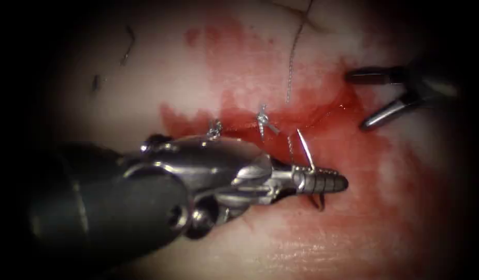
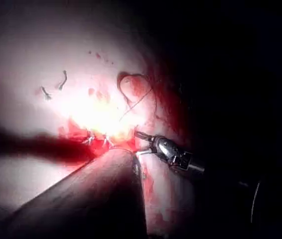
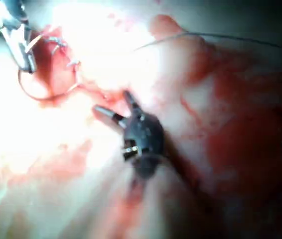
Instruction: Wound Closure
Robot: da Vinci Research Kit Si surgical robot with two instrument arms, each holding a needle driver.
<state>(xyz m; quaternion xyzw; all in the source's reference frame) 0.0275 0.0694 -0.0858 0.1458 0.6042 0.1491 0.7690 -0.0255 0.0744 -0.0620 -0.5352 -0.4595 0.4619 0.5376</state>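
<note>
- Pale tissue stained with red fluid; the cut runs across mid-frame, carrying two knots.
- My left pincer, centre frame, grips the needle mid-curve, below the cut, tip raised clear of tissue.
- Thread trails toward the top.
- My right pincer, upper right, gapes empty.
- Judgement: keep the grip firm, thread slack.

The left hand, jaws clamped on the needle, lies across the lower middle of the endoscope frame and blocks that approach to the cut. The right hand hangs with jaws spread and holding nothing at the right edge. Between them the tissue is bare. Thread runs down the upper middle, and two knots sit on the cut. The upper left holds cut ends of thread.
</note>
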